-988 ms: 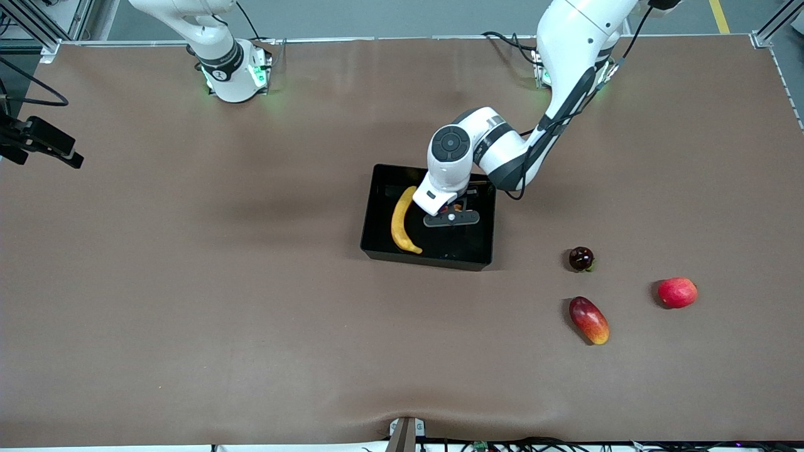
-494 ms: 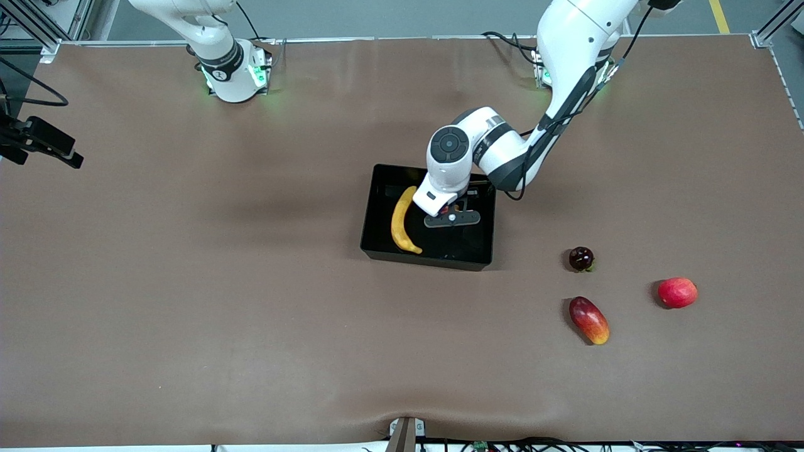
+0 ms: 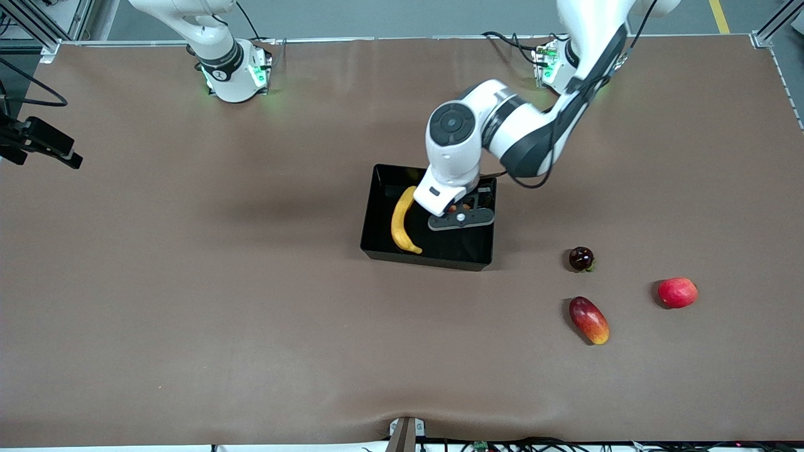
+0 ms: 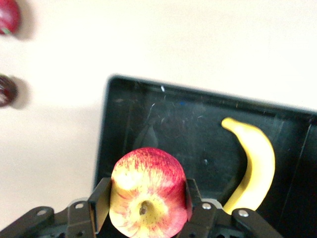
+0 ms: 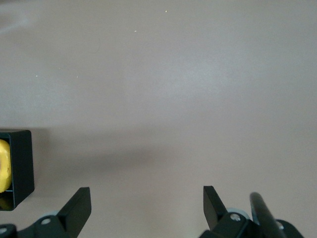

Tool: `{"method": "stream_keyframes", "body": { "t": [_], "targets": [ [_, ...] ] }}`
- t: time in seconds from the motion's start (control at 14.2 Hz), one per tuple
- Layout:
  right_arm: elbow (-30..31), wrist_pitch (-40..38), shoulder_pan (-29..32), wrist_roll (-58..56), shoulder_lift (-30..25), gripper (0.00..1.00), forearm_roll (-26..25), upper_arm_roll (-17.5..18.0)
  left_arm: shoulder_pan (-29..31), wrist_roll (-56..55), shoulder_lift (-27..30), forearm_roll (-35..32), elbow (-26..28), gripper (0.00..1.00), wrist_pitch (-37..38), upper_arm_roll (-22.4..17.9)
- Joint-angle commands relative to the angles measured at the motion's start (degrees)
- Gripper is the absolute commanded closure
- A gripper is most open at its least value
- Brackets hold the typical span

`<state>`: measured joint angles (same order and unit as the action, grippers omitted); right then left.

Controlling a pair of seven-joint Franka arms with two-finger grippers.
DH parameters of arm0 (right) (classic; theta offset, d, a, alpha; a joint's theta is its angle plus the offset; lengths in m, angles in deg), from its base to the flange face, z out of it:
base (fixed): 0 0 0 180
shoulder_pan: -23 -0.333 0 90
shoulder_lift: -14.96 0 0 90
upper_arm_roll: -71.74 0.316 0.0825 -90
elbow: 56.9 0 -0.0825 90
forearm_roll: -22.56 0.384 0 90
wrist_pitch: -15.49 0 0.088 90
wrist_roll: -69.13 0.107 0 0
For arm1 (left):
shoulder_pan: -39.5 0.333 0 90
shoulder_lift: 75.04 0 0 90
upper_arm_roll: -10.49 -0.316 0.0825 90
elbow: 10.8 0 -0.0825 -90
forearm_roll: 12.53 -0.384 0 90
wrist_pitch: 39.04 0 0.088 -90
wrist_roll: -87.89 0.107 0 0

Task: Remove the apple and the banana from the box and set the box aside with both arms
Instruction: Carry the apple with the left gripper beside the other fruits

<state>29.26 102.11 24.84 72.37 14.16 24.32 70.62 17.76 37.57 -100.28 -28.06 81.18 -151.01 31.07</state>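
Front view: the box (image 3: pixel 377 216) sits mid-worktop (image 3: pixel 188 314), and the left arm reaches down from its base at about one o'clock of the box. The left tool (image 3: pixel 460 207) hangs over the box's end nearest that arm, mostly hidden under the wrist, with only a sliver of the apple (image 3: pixel 452 208) showing. The banana (image 3: pixel 401 221) lies along the box floor, at nine o'clock from the tool. Three loose fruits lie toward the left arm's end of the worktop, at roughly four o'clock of the box: a dark round fruit (image 3: pixel 581 258), an oval red-and-yellow fruit (image 3: pixel 588 320) and a plain red fruit (image 3: pixel 677 292).

Left wrist view: the left tool (image 4: pixel 146 207) is pinching the apple (image 4: pixel 148 191) by its sides, stem dimple facing the camera (a grip across the widest part, probably so the round fruit cannot roll out). The apple appears raised over the box (image 4: pixel 119 129), and the banana (image 4: pixel 255 173) rests inside.

Right wrist view: the right tool (image 5: pixel 146 204) is spread wide over bare worktop (image 5: pixel 173 89), waiting. A corner of the box (image 5: pixel 20 166) shows at nine o'clock.
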Motion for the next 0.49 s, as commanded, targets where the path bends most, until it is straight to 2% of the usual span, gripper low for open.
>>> {"method": "stream_keyframes", "body": {
  "t": [0.0,0.21,0.42],
  "targets": [
    [-0.6,-0.1,0.1,0.0,0.4,0.00,0.2,0.2,5.2,5.8,3.3,0.0,-0.8,1.00,1.5,0.4],
    [-0.6,-0.1,-0.1,0.0,0.4,0.00,0.2,0.2,12.3,15.3,5.1,3.0,-0.8,1.00,2.5,0.4],
    [-0.6,-0.1,-0.3,-0.1,0.4,0.00,-0.2,0.2,20.0,27.0,5.1,3.3,-0.3,1.00,3.2,0.3]
  ]
}}
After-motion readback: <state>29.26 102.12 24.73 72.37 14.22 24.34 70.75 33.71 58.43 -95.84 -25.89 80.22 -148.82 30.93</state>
